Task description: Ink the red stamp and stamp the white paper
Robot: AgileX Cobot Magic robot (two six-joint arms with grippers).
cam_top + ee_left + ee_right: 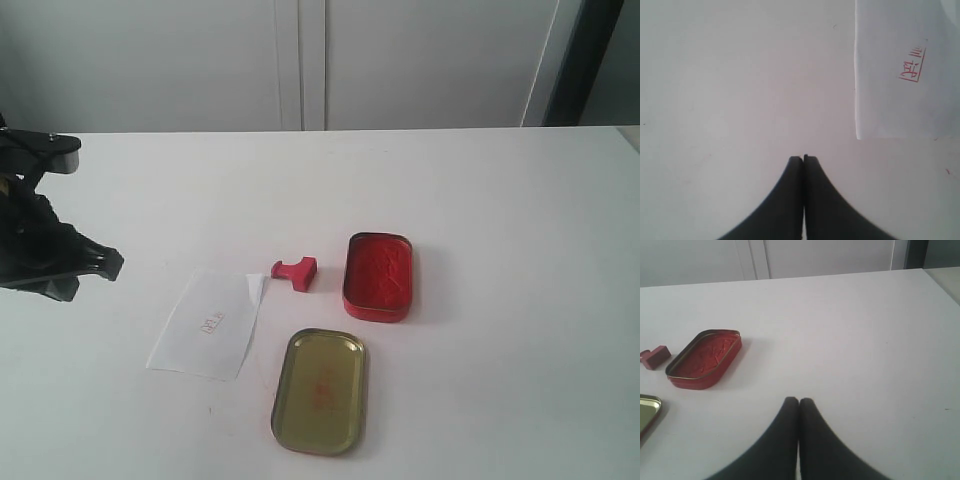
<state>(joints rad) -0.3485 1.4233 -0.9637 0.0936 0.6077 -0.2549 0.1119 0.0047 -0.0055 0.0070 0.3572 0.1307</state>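
the table (500, 200) is white, flat and smooth. there is one red stamp (295, 271) on it, near the middle of the exterior view. it is small and made of red plastic, shaped like a letter t, and it seems to lie on its side. no hand touches it.

just to its left lies one white paper (208, 325). it is thin and flat, with four sides, and it sits a bit slanted. one folded corner (256, 286) turns up next to the stamp. a small red print (212, 323) with a box line around it shows on the sheet.

just to the right of the stamp is one red tin (379, 276). it is open, with round corners and a thin metal rim, and the red pad inside looks bumpy. lower in the frame, below the stamp, lies one gold lid (320, 390). it is shiny metal with the same round shape, facing up, with a faint red smear in the middle. the tin and lid sit apart.

there are two hands, both black and smooth. the left hand (804, 159) has its two fingers pressed together, holding nothing, over bare table near the paper's edge. the right hand (799, 401) is also pressed together and empty, well away from the red tin. one black arm (45, 250) shows at the left edge of the frame.
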